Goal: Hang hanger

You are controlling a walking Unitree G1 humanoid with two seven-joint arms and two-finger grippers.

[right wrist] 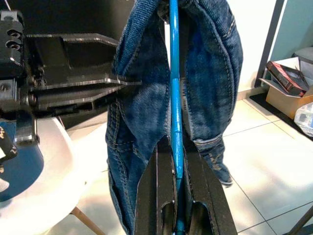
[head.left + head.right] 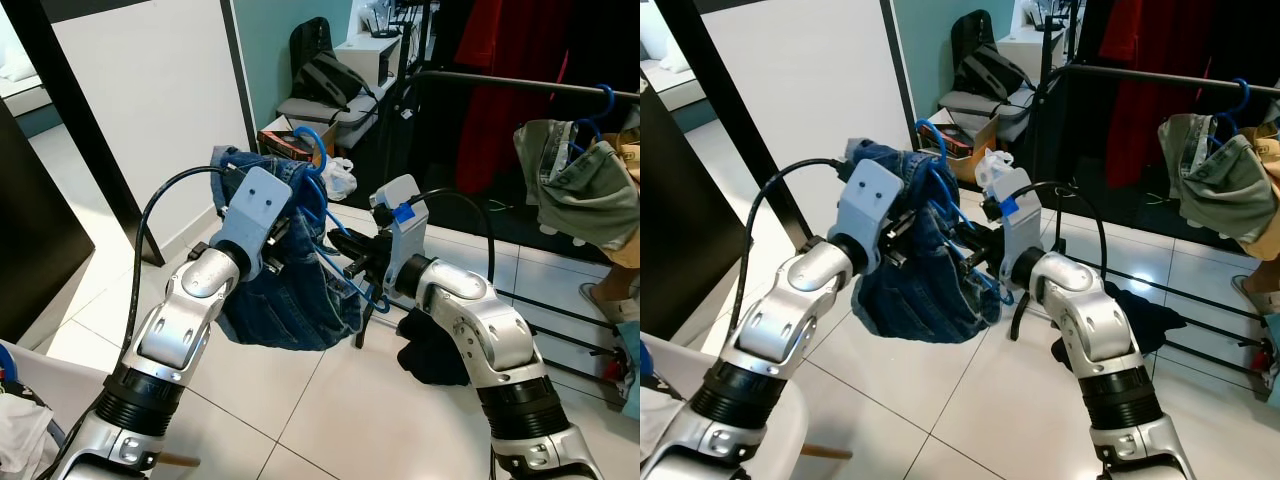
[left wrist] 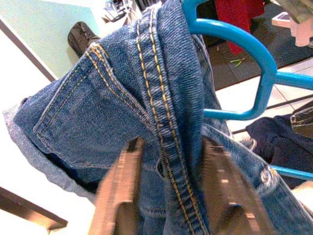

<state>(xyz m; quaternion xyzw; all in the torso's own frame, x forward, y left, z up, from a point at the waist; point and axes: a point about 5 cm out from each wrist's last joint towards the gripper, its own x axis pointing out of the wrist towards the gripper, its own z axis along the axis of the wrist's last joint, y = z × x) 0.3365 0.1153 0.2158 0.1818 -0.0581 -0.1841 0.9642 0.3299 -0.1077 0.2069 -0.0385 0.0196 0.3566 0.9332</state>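
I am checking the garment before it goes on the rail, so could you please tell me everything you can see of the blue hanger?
The blue hanger looks like smooth, thin plastic, with a curved hook rising above the load. Denim shorts are draped over it, hiding much of its frame. It is held in the air between the two arms, short of the dark clothes rail. The right hand is shut on its edge-on lower frame, while the left hand is open around the denim seam just beside it.

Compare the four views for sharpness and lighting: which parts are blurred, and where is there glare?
Left wrist view: the denim shorts are sharp, the near fingers blurred. Right wrist view: the blue hanger is crisp, the fingers dark. Eye views: evenly lit, with glare on the floor tiles.
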